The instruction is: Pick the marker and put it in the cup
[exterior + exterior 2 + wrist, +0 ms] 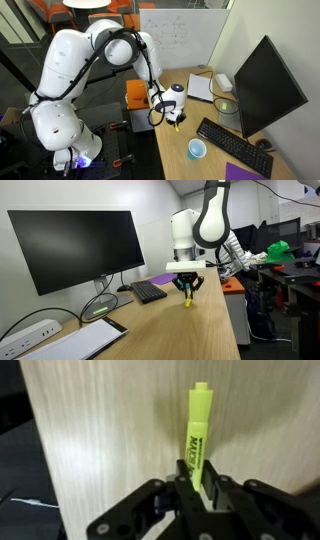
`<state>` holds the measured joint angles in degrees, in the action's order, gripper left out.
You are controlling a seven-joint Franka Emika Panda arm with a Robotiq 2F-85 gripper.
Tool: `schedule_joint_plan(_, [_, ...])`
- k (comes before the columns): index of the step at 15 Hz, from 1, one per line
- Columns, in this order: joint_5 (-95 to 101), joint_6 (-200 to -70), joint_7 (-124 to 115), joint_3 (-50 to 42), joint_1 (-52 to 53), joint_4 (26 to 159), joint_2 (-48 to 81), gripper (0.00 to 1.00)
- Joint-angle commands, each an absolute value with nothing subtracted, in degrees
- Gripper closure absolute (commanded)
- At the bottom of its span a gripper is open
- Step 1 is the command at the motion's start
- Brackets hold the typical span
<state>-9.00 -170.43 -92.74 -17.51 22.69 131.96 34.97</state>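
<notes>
The yellow marker [197, 435] hangs between my gripper's [197, 488] fingers, which are shut on its upper end. In both exterior views the gripper [175, 116] [187, 288] hangs just above the wooden desk with the marker [188, 299] pointing down from it, its tip near or on the wood. The light-blue cup [197, 149] stands on the desk toward the front edge, a short way from the gripper, next to the keyboard. The cup is not visible in the wrist view.
A black keyboard [232, 144] and a large monitor [266, 85] stand on the desk [185, 160]. A black mouse [225, 104], a notebook [200, 88], a white power strip [28, 335] and a purple pad [243, 172] lie around. An orange box [136, 94] sits by the desk edge.
</notes>
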Motion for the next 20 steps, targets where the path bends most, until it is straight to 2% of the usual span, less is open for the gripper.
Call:
schedule_joint_plan(1, [-6.97, -176.34, -96.29, -30.08, 33.7, 134.49, 33.58, 0.95])
schedule_joint_plan(5, [0.77, -175.18, -101.86, -50.58, 51.48, 132.8, 38.9, 0.95])
schedule_joint_plan(9, [-2.96, -169.67, -103.91, -64.13, 68.41, 132.85, 48.15, 0.95])
schedule_joint_plan(14, [-7.6, -161.83, -109.68, -69.5, 79.44, 131.83, 60.65, 0.95])
schedule_joint_plan(20, [-6.15, -147.62, -116.32, -73.18, 83.37, 127.64, 72.46, 0.95])
